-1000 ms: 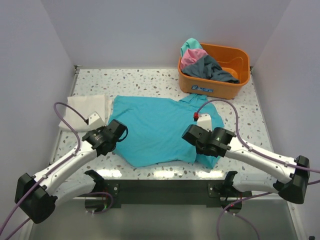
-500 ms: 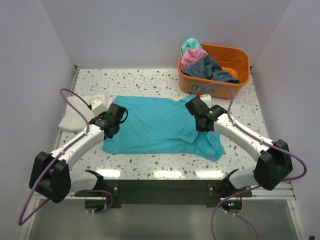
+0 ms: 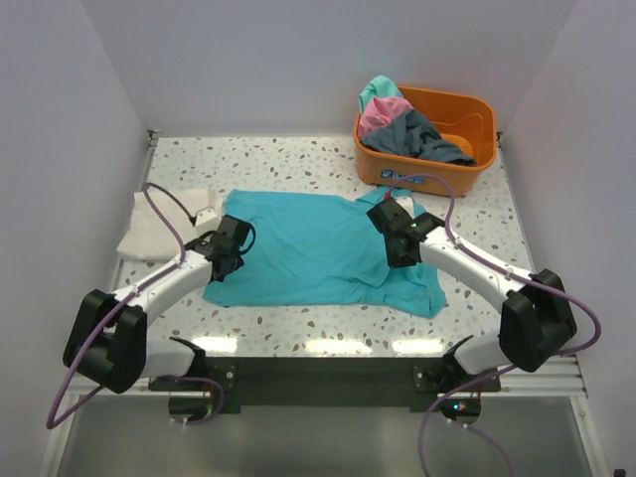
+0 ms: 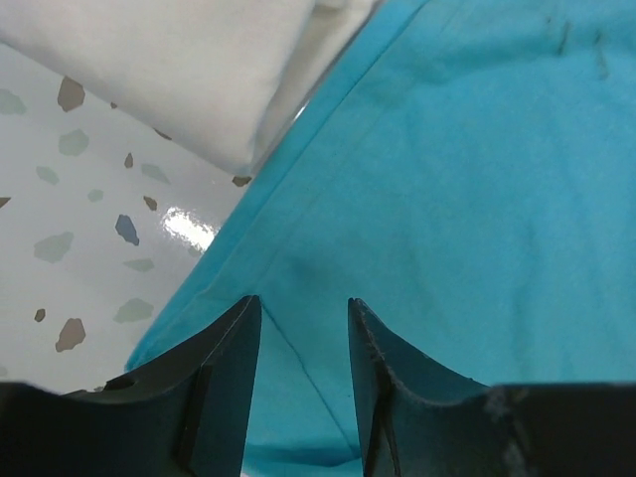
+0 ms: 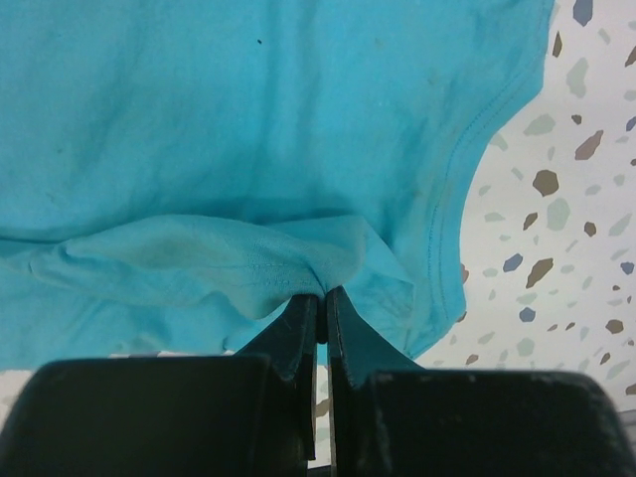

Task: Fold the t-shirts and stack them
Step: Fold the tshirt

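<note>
A teal t-shirt point(image 3: 318, 253) lies flat in the middle of the table, folded over on itself. My left gripper point(image 3: 235, 237) is at the shirt's left edge. In the left wrist view my left gripper point(image 4: 303, 310) is open, a finger on either side of a seam of the teal t-shirt point(image 4: 477, 179), holding nothing. My right gripper point(image 3: 391, 221) is over the shirt's right part. In the right wrist view it point(image 5: 320, 295) is shut on a bunched fold of the teal t-shirt point(image 5: 248, 119). A folded cream-white t-shirt point(image 3: 164, 217) lies at the left and also shows in the left wrist view point(image 4: 169, 70).
An orange tub point(image 3: 467, 109) stands at the back right and holds a pink t-shirt point(image 3: 383, 114), a dark grey t-shirt point(image 3: 425, 137) and a second teal t-shirt point(image 3: 378, 91). White walls close in the speckled table point(image 3: 288, 159) on three sides.
Both grippers have moved from the near side towards the far side, carrying the shirt's near edge over. The shirt now lies folded and shorter. The arms have kept moving in the last half second.
</note>
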{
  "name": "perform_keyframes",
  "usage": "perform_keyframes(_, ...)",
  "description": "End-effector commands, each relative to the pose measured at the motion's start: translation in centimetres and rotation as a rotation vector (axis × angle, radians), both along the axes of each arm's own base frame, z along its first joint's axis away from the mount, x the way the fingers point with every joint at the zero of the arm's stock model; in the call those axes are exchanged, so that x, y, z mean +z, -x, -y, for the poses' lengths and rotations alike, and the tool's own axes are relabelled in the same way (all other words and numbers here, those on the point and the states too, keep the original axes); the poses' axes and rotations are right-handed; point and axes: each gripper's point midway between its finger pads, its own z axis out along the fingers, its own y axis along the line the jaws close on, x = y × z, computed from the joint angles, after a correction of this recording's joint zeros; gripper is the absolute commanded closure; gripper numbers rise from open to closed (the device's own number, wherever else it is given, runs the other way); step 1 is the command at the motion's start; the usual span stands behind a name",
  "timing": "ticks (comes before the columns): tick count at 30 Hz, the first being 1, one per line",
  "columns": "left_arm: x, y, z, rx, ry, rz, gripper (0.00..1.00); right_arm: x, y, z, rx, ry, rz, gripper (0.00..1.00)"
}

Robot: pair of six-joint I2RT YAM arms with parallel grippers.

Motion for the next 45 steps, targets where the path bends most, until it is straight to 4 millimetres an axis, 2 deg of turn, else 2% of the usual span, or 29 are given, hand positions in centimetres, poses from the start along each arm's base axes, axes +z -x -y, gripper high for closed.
perform_keyframes(1,-0.7,0.6,0.2,-0.013,0.025,-0.015,0.54,0.5,-0.1,-0.5,0.016,-0.043,0.026,1.00)
perform_keyframes(5,-2.2,1.5,-0.4,0.006,-0.001,-0.071,0.54,-0.1,0.2,-0.3,0.018,-0.035,0.012,1.00)
perform_keyframes(11,-3.4,2.5,-0.8,0.017,-0.024,-0.126,0.57,-0.4,0.4,0.0,0.015,-0.024,0.011,1.00)
perform_keyframes(19,-3.3,3.8,-1.5,0.033,-0.038,-0.143,0.58,-0.8,0.6,0.3,0.011,-0.007,-0.001,1.00)
perform_keyframes(22,-3.6,3.8,-1.7,0.043,-0.045,-0.140,0.64,-0.9,0.6,0.4,0.007,-0.005,0.000,1.00)
perform_keyframes(26,-3.9,3.3,-1.4,0.040,-0.047,-0.154,0.84,-1.0,0.7,0.5,0.007,-0.002,-0.005,1.00)
perform_keyframes(29,-3.5,3.0,-1.6,0.047,-0.057,-0.142,1.00,-0.9,0.8,0.5,0.005,-0.002,-0.001,1.00)
perform_keyframes(32,-2.3,3.1,-1.8,0.052,-0.062,-0.119,1.00,-0.8,0.9,0.6,0.004,0.000,0.001,1.00)
perform_keyframes(38,0.5,3.8,-3.6,0.104,-0.096,-0.023,1.00,-0.1,0.7,0.9,-0.007,0.007,0.021,1.00)
perform_keyframes(45,2.1,3.2,-3.9,0.117,-0.100,0.032,1.00,1.2,0.1,1.0,-0.012,0.003,0.069,1.00)
